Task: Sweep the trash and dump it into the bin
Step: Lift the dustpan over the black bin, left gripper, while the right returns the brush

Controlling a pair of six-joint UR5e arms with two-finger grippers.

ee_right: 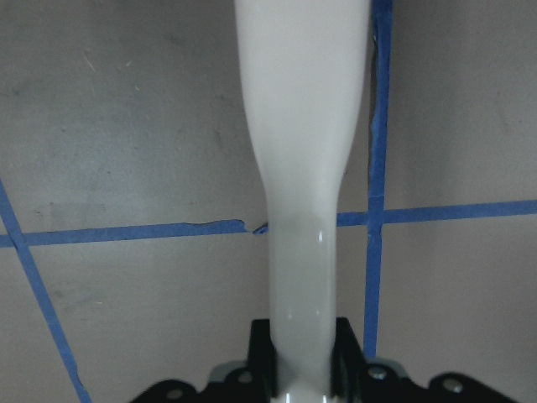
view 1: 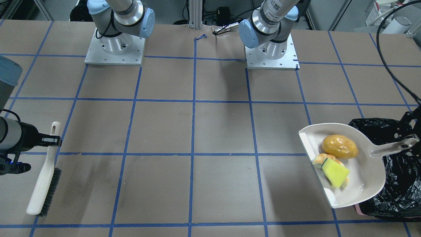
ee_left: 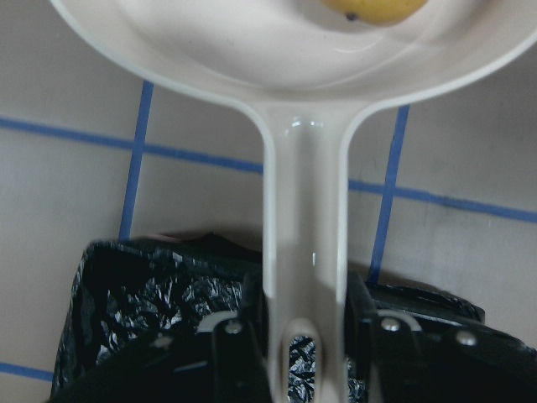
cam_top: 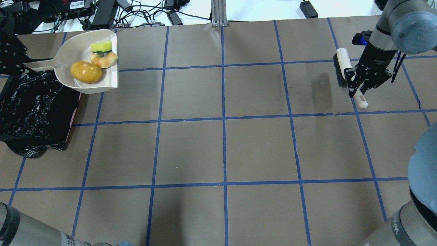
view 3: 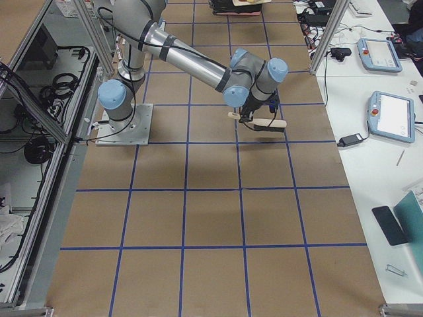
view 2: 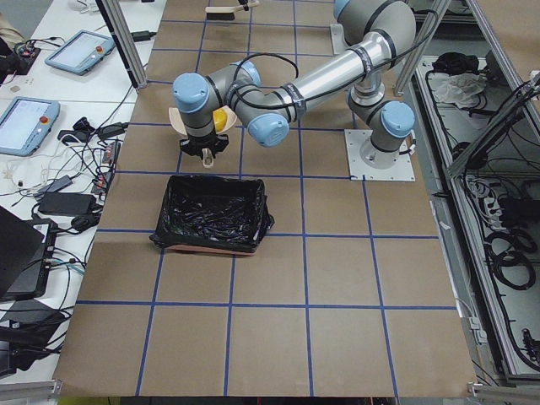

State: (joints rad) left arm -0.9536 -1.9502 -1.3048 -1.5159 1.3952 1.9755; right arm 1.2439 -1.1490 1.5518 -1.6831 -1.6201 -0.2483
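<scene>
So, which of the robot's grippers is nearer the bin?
Left. The left gripper holds the dustpan at the bin's edge; the right gripper holds the brush across the table.

Glossy golden-brown potato [view 1: 339,146], pale crescent slice [view 1: 319,160] and yellow-green wedge [view 1: 335,172] clustered in the dustpan [view 1: 365,177], wedge touching the slice, potato just beside them, open bin [view 1: 399,187] lined with crinkly black bag, pink base edge, beside the dustpan

trash pieces [view 1: 339,146]: 3 | dustpan [view 1: 368,179]: 1 | brush [view 1: 43,185]: 1 | bin [view 1: 400,184]: 1 | arms [view 1: 270,23]: 2
</scene>
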